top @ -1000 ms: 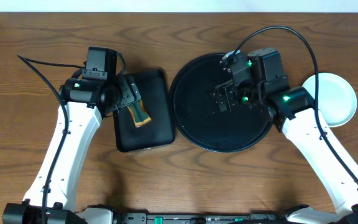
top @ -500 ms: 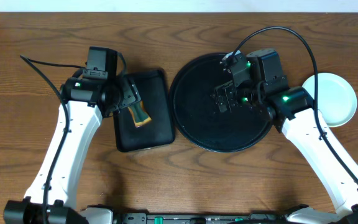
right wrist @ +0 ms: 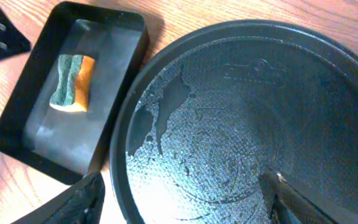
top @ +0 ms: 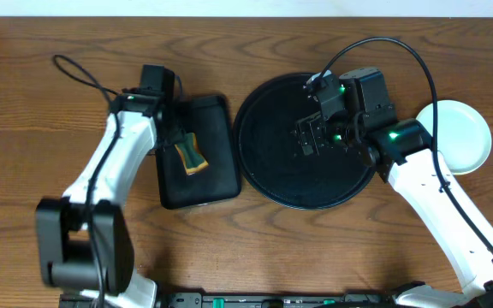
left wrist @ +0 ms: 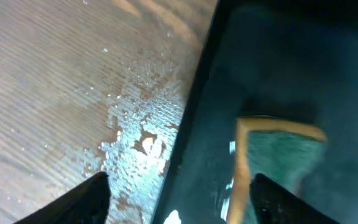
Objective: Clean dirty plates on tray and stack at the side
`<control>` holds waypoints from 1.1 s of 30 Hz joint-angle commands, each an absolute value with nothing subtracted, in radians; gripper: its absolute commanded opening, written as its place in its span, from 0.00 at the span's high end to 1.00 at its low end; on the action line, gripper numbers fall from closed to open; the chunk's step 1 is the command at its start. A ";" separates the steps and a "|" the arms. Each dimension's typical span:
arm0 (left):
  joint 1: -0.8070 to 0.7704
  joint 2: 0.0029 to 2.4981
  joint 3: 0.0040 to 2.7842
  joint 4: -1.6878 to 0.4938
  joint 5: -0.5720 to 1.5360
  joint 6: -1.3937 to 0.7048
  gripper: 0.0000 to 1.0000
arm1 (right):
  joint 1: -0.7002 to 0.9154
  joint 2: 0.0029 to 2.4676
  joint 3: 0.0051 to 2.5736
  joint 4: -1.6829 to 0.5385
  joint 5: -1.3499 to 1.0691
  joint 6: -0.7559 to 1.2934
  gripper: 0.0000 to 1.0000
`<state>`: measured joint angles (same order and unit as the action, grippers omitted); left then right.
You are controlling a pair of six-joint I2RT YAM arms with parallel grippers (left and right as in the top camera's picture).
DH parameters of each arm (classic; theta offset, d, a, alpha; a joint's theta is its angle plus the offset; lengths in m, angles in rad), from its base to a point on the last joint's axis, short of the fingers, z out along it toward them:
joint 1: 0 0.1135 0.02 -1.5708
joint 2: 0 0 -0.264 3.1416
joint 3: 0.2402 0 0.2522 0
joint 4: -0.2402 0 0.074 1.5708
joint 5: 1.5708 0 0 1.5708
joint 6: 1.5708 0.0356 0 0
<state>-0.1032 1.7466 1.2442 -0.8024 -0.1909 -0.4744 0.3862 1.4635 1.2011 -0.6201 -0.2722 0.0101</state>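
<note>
The plates [top: 457, 135] sit as a pale mint-white stack on the table right of the round black tray [top: 264, 175]; only the top plate shows. The tray holds no plates and its floor is wet in the right wrist view [right wrist: 229, 124]. My right gripper [top: 311, 137] hangs open and empty over the tray's middle [right wrist: 185, 186]. My left gripper [top: 175, 137] is open over the left rim of the rectangular tray, with the sponge [left wrist: 278, 155] just by its right finger [left wrist: 182, 186].
A smaller rectangular black tray [top: 216, 120] lies left of the round tray and holds a green and orange sponge [top: 192, 156], also seen in the right wrist view [right wrist: 73, 81]. Water droplets wet the wood [left wrist: 135, 143] beside that tray.
My left arm has swung up and changed pose, its wrist shifting slightly right over the rectangular tray. The right arm has not moved.
</note>
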 commanded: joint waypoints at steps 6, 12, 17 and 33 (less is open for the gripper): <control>-0.060 1.889 1.230 -0.741 -0.217 -0.435 0.52 | 0.394 1.465 1.198 -0.625 -0.270 0.006 0.23; -0.060 1.891 1.230 -0.696 -0.218 -0.341 0.75 | 0.395 1.465 1.198 -0.626 -0.270 0.006 0.24; -0.060 1.891 1.230 -0.648 -0.218 -0.212 0.87 | 0.394 1.465 1.198 -0.624 -0.270 0.006 0.24; -0.060 1.891 1.230 -0.514 -0.217 -0.071 0.92 | 0.394 1.465 1.198 -0.641 -0.270 0.006 0.26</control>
<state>-0.0616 1.8935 1.2335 -0.5262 -0.2161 -0.1066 0.3870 1.4635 1.2011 -0.6365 -0.2722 0.0101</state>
